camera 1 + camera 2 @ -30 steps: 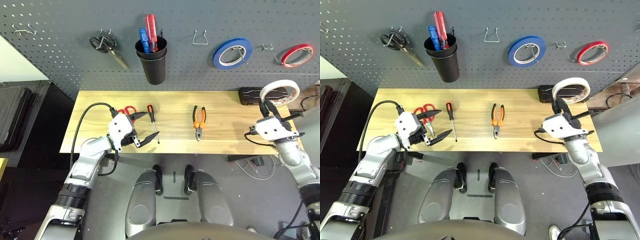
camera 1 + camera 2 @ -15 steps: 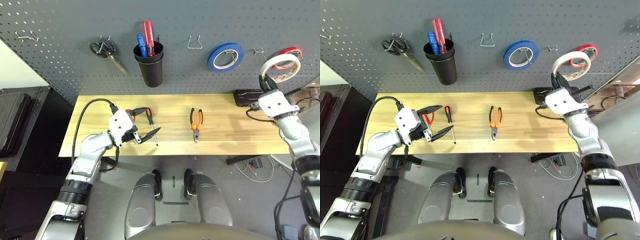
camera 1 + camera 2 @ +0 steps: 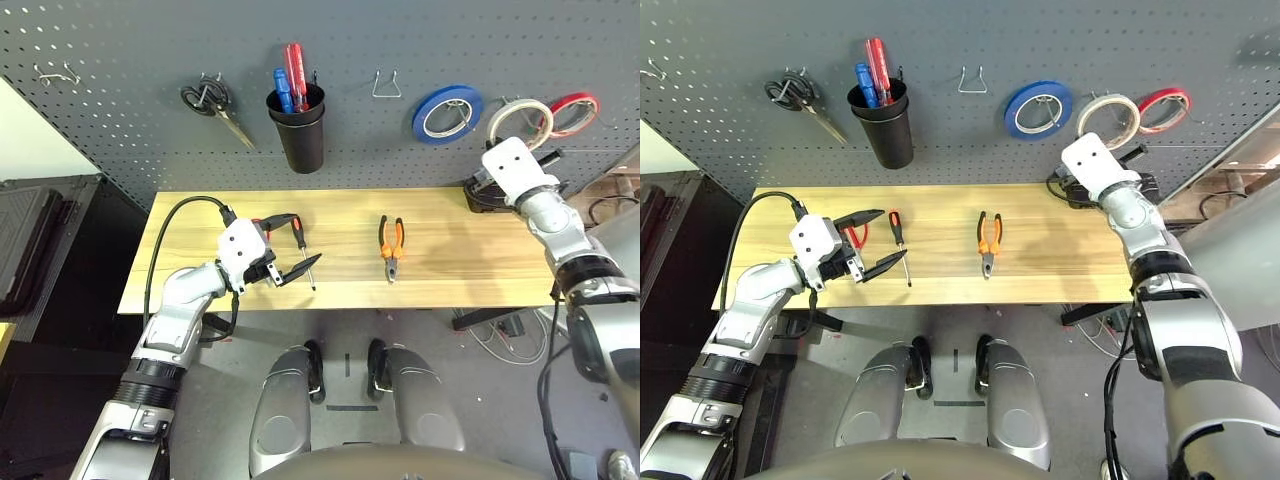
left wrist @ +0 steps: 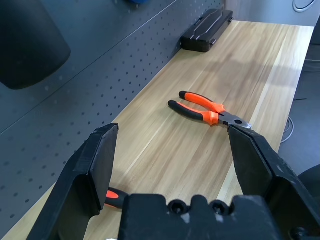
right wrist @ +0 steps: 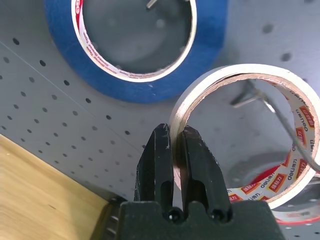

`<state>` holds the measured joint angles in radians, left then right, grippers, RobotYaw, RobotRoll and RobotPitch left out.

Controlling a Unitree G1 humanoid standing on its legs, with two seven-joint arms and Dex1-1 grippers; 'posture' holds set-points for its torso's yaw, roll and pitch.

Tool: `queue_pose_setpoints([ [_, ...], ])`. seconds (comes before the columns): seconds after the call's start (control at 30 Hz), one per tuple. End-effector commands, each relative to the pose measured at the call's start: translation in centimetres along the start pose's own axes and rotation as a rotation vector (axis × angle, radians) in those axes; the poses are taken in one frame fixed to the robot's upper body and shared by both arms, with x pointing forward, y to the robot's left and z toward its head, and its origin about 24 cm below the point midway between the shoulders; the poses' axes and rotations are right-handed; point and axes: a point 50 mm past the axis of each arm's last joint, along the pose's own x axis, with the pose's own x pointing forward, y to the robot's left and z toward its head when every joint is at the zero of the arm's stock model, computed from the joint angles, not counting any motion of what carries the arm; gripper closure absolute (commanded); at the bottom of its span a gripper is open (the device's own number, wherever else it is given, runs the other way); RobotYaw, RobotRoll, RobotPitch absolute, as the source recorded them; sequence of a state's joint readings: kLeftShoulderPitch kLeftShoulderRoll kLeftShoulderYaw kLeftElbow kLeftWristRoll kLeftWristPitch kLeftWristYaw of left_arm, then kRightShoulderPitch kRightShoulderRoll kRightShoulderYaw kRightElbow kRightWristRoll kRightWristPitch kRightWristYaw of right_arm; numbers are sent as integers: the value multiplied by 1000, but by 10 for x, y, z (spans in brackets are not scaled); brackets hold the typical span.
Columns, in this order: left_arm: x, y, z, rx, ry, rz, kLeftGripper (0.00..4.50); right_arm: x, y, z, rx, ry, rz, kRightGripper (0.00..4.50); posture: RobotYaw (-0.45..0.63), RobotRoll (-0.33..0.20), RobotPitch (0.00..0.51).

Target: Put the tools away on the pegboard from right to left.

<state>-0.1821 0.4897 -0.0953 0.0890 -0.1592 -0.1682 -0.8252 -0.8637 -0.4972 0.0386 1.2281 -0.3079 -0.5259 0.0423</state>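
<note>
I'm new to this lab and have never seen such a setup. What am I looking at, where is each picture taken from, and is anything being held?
A two-armed humanoid robot faces a wooden table backed by a pegboard. The two wide pictures come from its head cameras, looking down. The close-ups come from cameras on each wrist, looking along that arm's black fingers.

On the table lie orange-and-black pliers, a slim screwdriver and red-handled scissors, partly hidden behind the left gripper, which is open and holds nothing.

The right gripper is shut on a cream-white tape roll, raised against the pegboard between the hanging blue tape roll and red tape roll.
</note>
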Motion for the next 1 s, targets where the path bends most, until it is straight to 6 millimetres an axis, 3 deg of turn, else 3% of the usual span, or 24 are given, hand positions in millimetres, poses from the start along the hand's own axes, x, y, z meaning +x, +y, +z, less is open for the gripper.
queue_pose_setpoints([
  [0.03, -3, -5, -1, -11, 10, -4, 0, 1, 1, -5, 34, 54, -6, 3861, 73, 0, 164],
  [0.2, -5, -7, -1, -16, 13, 4, 0, 0, -5, 0, 56, -8, -33, 2164, 90, 0, 175],
  [0.37, -9, -10, -2, -23, 20, 19, 0, -17, -12, -5, 85, -120, -51, 224, 97, 0, 181],
  [0.4, -11, -11, -2, -23, 23, 21, 0, -24, -13, -7, 91, -155, -42, 40, 103, 0, 188],
  [0.6, -16, -12, -3, -25, 34, 29, 0, -49, -11, -9, 121, -280, -9, 40, 101, 0, 197],
  [0.8, -19, -12, -4, -27, 42, 29, 0, -81, 16, -9, 173, -302, 109, 40, 98, 0, 205],
  [1.0, -20, -12, -4, -25, 45, 25, 0, -93, 33, -14, 203, -250, 157, 40, 98, 0, 205],
])
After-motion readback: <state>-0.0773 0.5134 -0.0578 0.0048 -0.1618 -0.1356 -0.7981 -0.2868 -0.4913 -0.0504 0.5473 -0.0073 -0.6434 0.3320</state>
